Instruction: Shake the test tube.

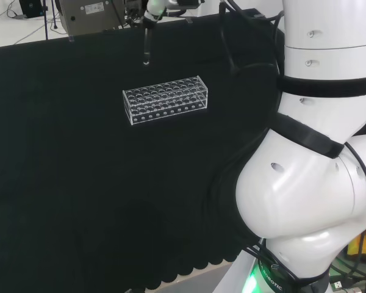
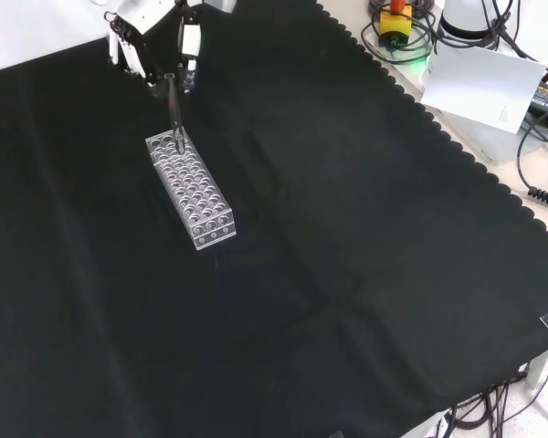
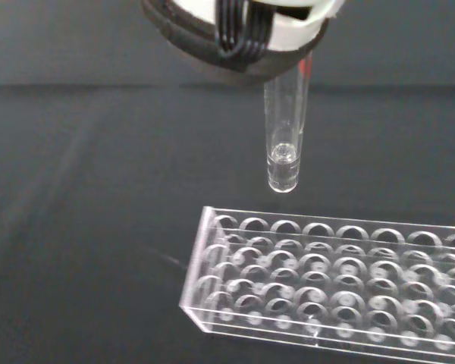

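Note:
A clear test tube [image 3: 283,144] hangs upright from the hand [image 2: 153,32], whose fingers are curled round its upper part. Its rounded bottom holds a little clear liquid and floats a short way above the end of a clear plastic rack [image 3: 326,284] with several empty holes. In the front view the test tube [image 2: 173,114] points down at the far end of the rack [image 2: 190,187]. In the head view the hand [image 1: 155,7] is at the cloth's far edge, the test tube [image 1: 146,50] below it, and the rack [image 1: 165,99] nearer to the camera.
Black cloth covers the bench all round the rack. The arm's white links [image 1: 317,152] stand at the right of the head view. Cables and a sheet of paper [image 2: 489,87] lie beyond the cloth's scalloped edge in the front view.

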`<state>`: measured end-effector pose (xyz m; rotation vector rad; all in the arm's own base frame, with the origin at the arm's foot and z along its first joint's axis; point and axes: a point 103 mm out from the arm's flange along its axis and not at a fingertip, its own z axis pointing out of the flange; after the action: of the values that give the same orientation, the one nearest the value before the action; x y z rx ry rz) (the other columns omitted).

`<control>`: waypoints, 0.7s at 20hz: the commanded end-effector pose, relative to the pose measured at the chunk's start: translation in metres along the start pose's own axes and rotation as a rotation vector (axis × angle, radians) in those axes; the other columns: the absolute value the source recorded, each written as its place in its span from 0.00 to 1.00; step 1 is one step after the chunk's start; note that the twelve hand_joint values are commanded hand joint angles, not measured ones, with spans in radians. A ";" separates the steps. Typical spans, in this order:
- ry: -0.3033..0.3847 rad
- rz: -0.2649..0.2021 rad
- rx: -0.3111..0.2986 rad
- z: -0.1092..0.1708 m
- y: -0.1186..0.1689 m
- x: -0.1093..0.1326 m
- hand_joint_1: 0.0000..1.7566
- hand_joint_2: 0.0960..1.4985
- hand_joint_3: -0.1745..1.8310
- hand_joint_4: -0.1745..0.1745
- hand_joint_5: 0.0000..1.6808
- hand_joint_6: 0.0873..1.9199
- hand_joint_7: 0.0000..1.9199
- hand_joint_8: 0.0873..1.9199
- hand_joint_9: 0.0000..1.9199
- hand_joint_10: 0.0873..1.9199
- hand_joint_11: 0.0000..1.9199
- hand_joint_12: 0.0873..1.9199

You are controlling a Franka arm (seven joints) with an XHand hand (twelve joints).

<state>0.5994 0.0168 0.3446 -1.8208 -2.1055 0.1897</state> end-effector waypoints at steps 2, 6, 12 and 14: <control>-0.039 0.132 0.016 -0.003 -0.014 -0.063 0.81 0.62 0.09 0.00 0.79 0.05 0.70 0.37 0.71 0.05 0.42 0.59; -0.072 0.199 0.015 -0.011 -0.029 -0.100 0.81 0.62 0.09 0.00 0.79 0.05 0.70 0.37 0.71 0.05 0.42 0.59; -0.137 0.269 0.026 -0.022 -0.047 -0.137 0.81 0.62 0.09 0.00 0.79 0.05 0.70 0.37 0.71 0.05 0.42 0.59; -0.161 0.288 0.030 -0.026 -0.050 -0.145 0.81 0.62 0.09 0.00 0.79 0.05 0.70 0.37 0.71 0.05 0.42 0.59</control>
<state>0.5836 -0.1101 0.3514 -2.0862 -1.9491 0.3819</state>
